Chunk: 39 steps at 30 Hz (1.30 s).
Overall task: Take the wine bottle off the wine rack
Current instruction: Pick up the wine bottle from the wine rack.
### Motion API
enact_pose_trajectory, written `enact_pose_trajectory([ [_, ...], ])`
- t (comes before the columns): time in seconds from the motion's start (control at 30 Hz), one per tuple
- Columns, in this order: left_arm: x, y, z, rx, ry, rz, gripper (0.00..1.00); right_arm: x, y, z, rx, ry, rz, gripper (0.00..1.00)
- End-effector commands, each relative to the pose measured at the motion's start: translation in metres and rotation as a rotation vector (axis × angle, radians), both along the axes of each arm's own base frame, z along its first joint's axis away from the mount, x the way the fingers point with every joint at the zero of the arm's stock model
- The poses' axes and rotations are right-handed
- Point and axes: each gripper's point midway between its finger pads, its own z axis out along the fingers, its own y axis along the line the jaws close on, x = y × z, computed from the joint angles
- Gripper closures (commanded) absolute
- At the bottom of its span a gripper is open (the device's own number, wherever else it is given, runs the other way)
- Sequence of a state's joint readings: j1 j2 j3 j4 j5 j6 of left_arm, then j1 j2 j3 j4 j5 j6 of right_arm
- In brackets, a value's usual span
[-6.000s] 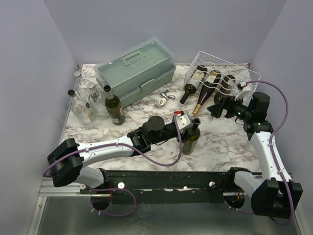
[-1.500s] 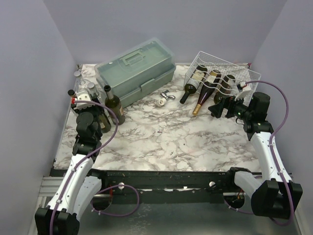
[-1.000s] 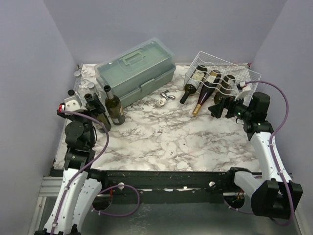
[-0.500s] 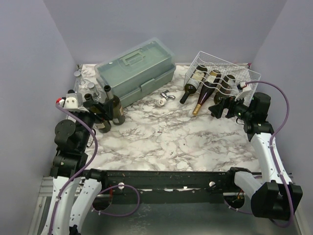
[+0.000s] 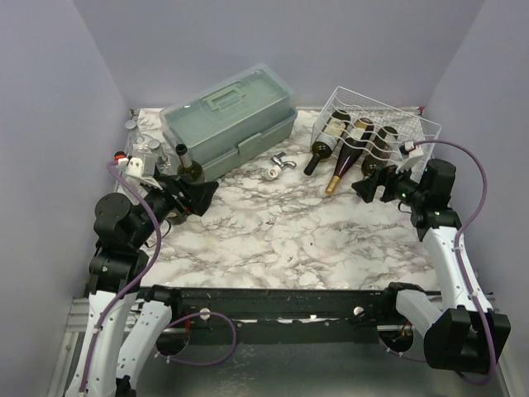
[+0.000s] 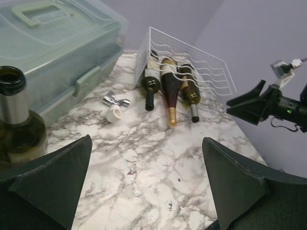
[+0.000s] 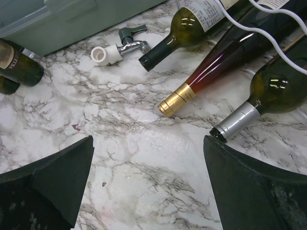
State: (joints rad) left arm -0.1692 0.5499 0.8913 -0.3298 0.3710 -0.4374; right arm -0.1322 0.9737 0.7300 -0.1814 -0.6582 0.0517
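The marble tabletop was slick, so whatever came loose from the wine rack could roll or skid on it. The toolbox, just to the left of the rack, posed no hazard. The rack itself was thin wire and probably light; a bottle dragged out against its wavy cradle might pull the whole rack forward.

The right arm hung just in front of the rack, its jaws spread wide and holding nothing, above the necks poking out. The left arm sat far to the left of the rack, its jaws also wide and empty, close beside a standing bottle; a careless swing toward the rack could topple it.

Three bottles lay side by side in the rack: the black-capped bottle, the gold-capped bottle and the silver-capped bottle. Packed that closely, drawing one out could nudge a neighbour free. A smooth, tapering neck might also slip from the jaws.

A small tap fitting, left of the rack's mouth, could snag a dragged bottle
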Motion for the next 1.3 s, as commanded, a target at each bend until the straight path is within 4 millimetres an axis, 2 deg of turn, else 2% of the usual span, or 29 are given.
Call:
enact_pose_trajectory([
  [0.0, -0.01, -0.022, 0.001, -0.069, 0.059, -0.142, 0.01, 0.003, -0.004, 0.001, -0.017, -0.031, -0.015, 0.01],
  [0.17, -0.011, -0.042, -0.01, -0.058, 0.102, -0.217, 0.01, 0.001, -0.001, -0.005, -0.025, -0.032, 0.015, 0.0],
  [0.37, -0.012, -0.082, -0.026, 0.075, 0.09, -0.302, 0.01, -0.005, 0.008, -0.011, -0.027, -0.04, 0.098, 0.0],
  [0.57, 0.007, -0.114, -0.052, 0.289, 0.053, -0.332, 0.01, -0.007, 0.012, -0.017, -0.026, -0.032, 0.133, 0.01],
  [0.77, 0.028, -0.137, -0.073, 0.346, 0.038, -0.384, 0.01, 0.002, 0.001, -0.024, -0.049, -0.008, 0.06, 0.0],
  [1.0, 0.04, -0.142, -0.11, 0.414, 0.071, -0.389, 0.01, 0.005, -0.004, -0.046, -0.048, 0.095, 0.027, 0.0],
  [1.07, 0.038, -0.142, -0.119, 0.421, 0.078, -0.399, 0.01, 0.012, -0.014, -0.051, -0.052, 0.127, -0.055, 0.0],
  [1.27, 0.033, -0.143, -0.123, 0.413, 0.088, -0.413, 0.01, 0.027, -0.042, -0.067, -0.098, 0.168, -0.23, 0.0],
])
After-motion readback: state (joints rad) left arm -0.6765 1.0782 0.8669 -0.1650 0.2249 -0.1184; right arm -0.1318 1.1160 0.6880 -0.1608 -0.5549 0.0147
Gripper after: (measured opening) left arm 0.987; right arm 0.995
